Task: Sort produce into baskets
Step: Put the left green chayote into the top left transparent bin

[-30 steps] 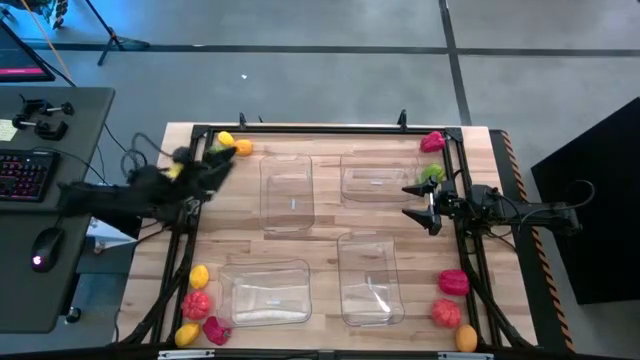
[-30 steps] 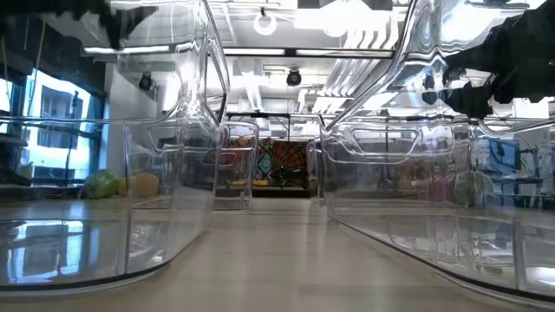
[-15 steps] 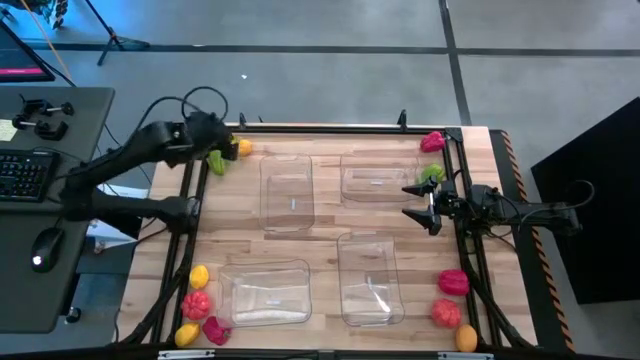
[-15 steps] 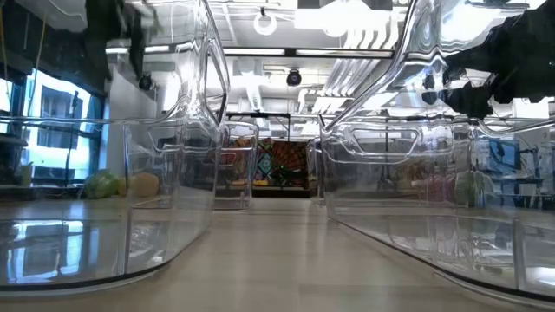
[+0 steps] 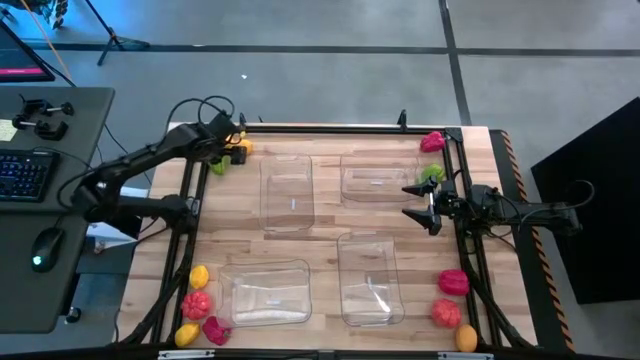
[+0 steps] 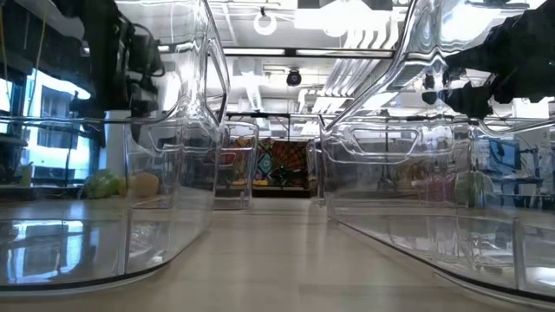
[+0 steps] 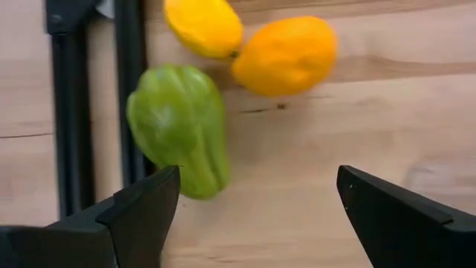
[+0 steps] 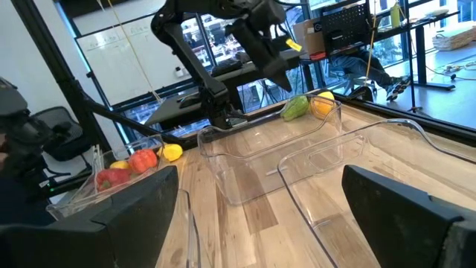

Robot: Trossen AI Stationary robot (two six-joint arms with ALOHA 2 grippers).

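Left gripper [image 7: 253, 216] hovers, fingers spread, near a green toy vegetable [image 7: 181, 126] lying off by the left finger, seemingly lining up a pick; right gripper [image 5: 420, 203], fingers also spread, waits beside empty bins [image 5: 287, 190].

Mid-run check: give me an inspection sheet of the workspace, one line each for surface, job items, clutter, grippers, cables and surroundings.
Surface: wooden table with a black frame along its edges.
Job's things: four clear baskets, all empty. Produce lies in the corners: green pepper, yellow piece and orange piece far left; yellow and red pieces near left; pink and green pieces far right; red and orange pieces near right.
Clutter: nothing seen.
Grippers: left gripper open, near the green pepper; right gripper open, empty, at the right edge.
Cables: loop on the left arm.
Surroundings: desk with keyboard and mouse to the left.
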